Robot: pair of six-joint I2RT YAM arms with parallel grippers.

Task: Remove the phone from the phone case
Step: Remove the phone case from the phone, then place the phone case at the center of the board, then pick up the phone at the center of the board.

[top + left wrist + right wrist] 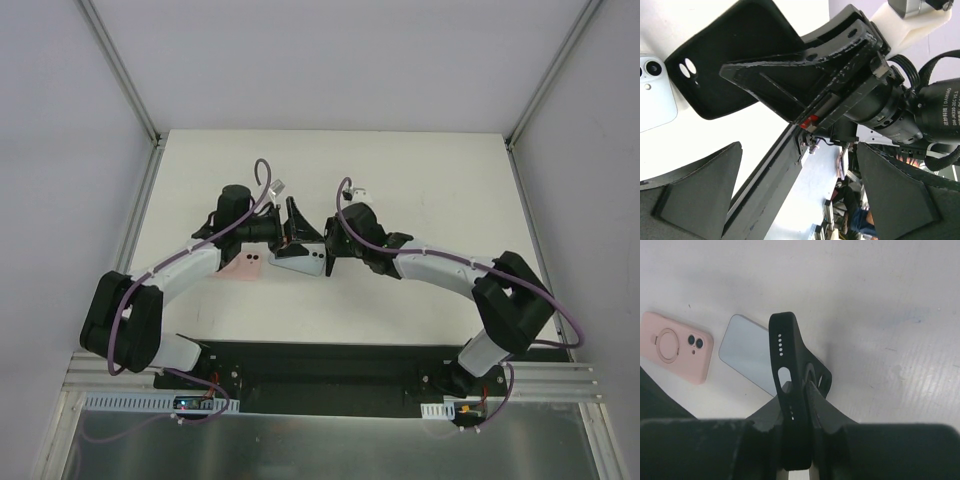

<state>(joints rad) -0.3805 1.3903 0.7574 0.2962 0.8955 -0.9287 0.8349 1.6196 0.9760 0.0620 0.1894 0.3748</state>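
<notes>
An empty black phone case [792,365] stands on edge above the table, and my right gripper [801,405] is shut on its lower rim. The top view shows that case [297,220] between the two wrists, held by the right gripper [326,238]. The white phone [304,263] lies bare on the table just below them, camera side up; it also shows as the phone [746,356] left of the held case and the phone [654,92] at the left edge. My left gripper [800,200] is open and holds nothing, close beside the case [735,60].
A pink phone case [243,265] with a ring holder lies flat left of the phone, under the left forearm; it is the pink case [675,346] in the right wrist view. The black base plate [320,375] runs along the near table edge.
</notes>
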